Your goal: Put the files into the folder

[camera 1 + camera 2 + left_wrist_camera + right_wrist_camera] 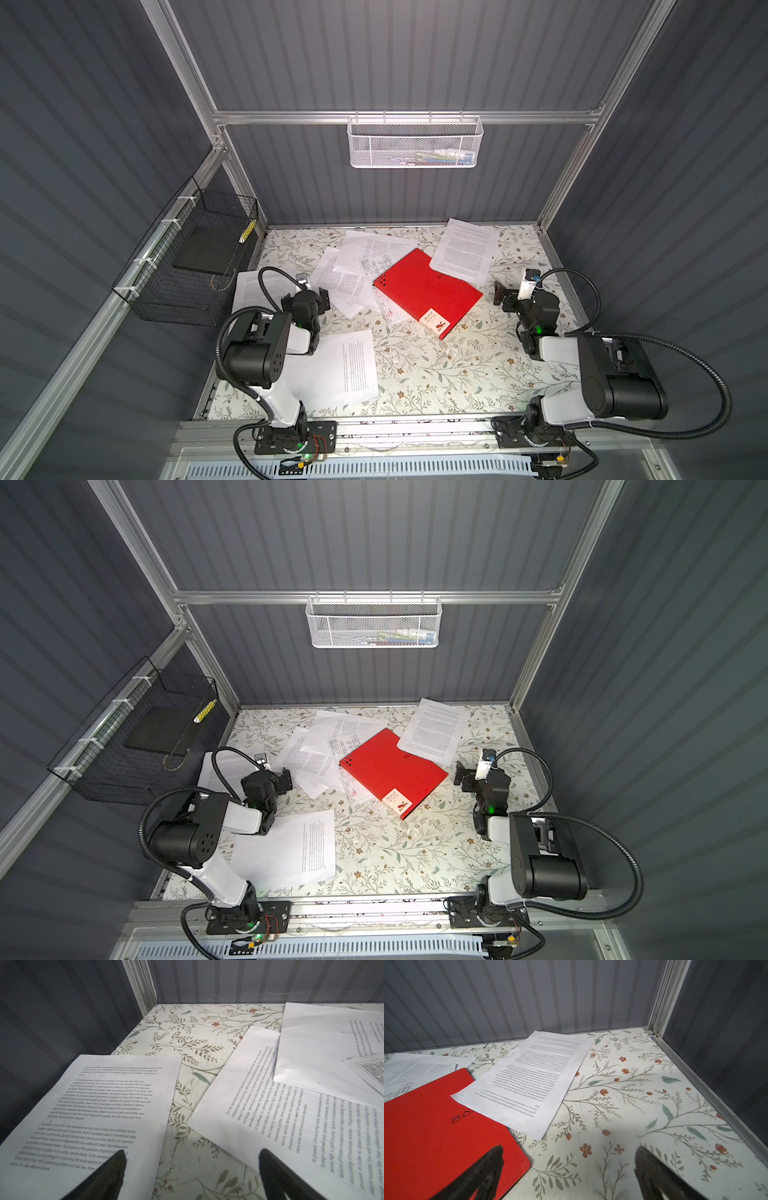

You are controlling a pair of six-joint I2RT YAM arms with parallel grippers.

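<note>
Folder (428, 293) lay closed | files (353, 270) strewn toward 10 o'clock | left gripper (323, 296), right gripper (499, 292) gaping, empty | probably best: lift cover first.

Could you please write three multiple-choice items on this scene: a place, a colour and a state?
1. Where does the far-right sheet lie relative to the folder? A. Wholly inside it. B. One corner on top of it. C. Apart from it.
2. What colour is the folder's cover? A. Blue. B. Red. C. Green.
3. How do the left end effector and right end effector stand? A. Both open, empty. B. Both shut on sheets. C. Left shut on the folder.
Answers: 1 B, its corner overlaps the cover in the right wrist view; 2 B, red in both top views; 3 A, jaws spread, nothing between.
</note>
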